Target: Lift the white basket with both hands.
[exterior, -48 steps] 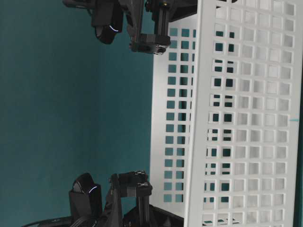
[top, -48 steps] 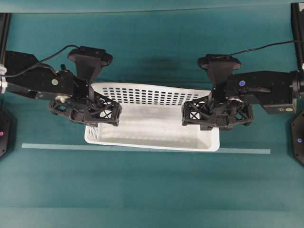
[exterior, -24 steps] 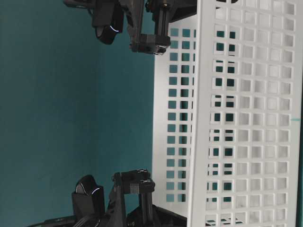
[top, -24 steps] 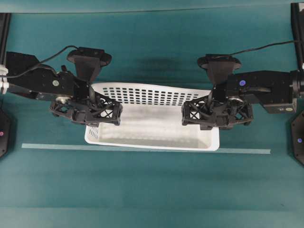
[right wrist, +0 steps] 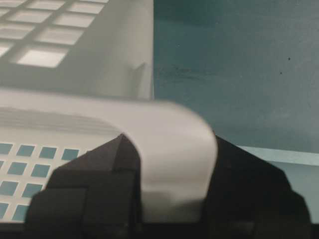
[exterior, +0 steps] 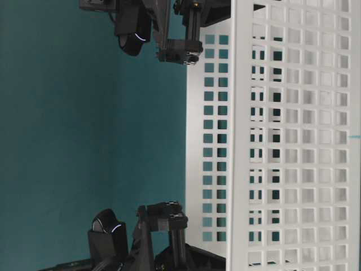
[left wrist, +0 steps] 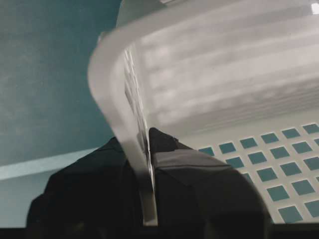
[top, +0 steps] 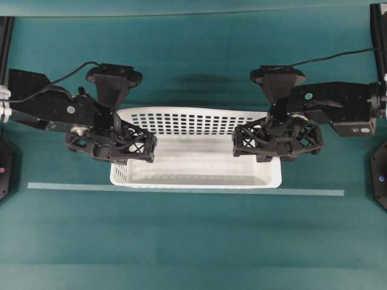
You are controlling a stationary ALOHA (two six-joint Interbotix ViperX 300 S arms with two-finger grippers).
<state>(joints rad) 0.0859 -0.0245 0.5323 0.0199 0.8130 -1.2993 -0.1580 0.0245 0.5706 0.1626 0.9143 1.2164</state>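
Left gripper (top: 124, 147) clamps white basket (top: 196, 172) left rim, right gripper (top: 266, 140) clamps right rim; we see basket levelled, shifted since a second ago, but no lift underway.

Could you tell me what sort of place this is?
Probably a robotics lab bench: a teal-covered table with a tape line, where the left gripper and right gripper hold a white basket.

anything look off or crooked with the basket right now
Nothing stands out. The white basket looks intact and empty. The left gripper is clamped on its left end wall and the right gripper on its right rim. In the overhead view it sits square to the pale tape line.
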